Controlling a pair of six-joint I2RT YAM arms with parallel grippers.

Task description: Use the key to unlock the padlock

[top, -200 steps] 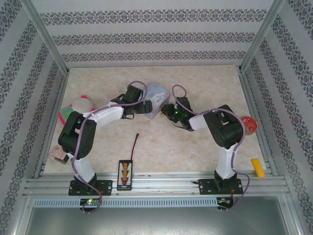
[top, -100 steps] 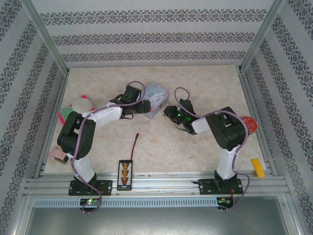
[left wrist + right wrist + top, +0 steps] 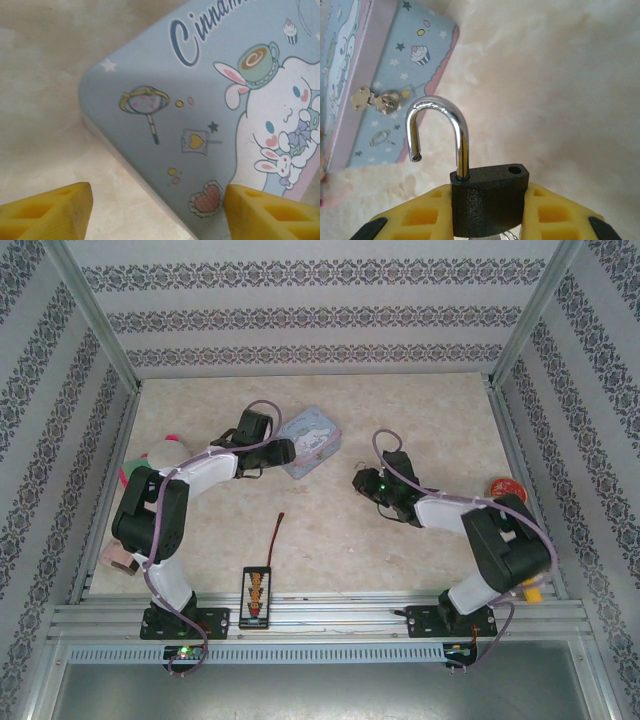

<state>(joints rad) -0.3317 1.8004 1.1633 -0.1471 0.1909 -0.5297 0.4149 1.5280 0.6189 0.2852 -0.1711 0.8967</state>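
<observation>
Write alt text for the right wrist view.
The right gripper clamps the dark padlock by its body, its silver shackle swung open, free end out of its hole. A pale blue tin lies at left on the marbled table.

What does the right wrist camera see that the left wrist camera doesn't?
Right wrist view: the padlock pinched between the yellow fingers of the right gripper, its silvery shackle swung open with one end free, and a small metal clasp on the pale blue tin.
Left wrist view: the bunny picture and teacup on the tin's lid, with the left gripper open by the lid's corner.
Both: the tin and the pale marbled table.
</observation>
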